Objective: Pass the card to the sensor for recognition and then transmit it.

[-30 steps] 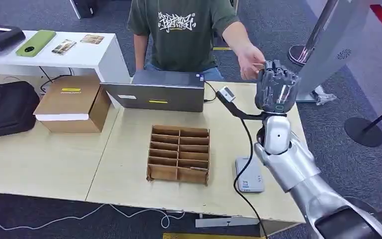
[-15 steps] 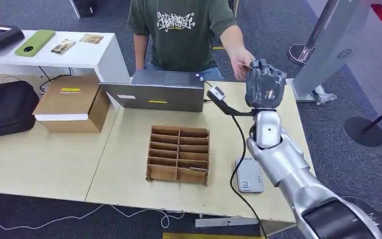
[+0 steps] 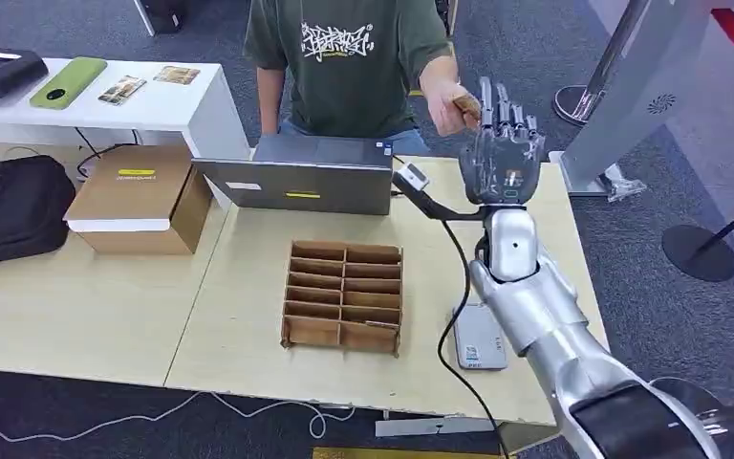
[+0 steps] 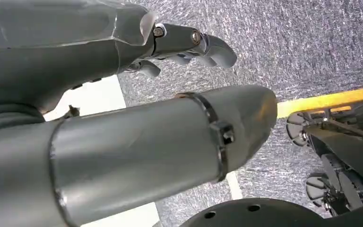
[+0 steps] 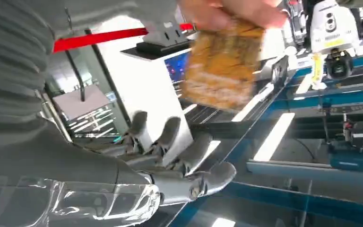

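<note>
Bare tabletop (image 3: 248,277) around the cardboard divider tray (image 3: 344,295); laptop (image 3: 311,175) and person's hand (image 3: 449,105) behind.

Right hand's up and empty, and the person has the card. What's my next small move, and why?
Probably draw the right hand back toward the table. Its fingers are spread and hold nothing, while the person's hand pinches the card clear of them, so the handover looks done. Pull back slowly, since the two hands are close.
</note>
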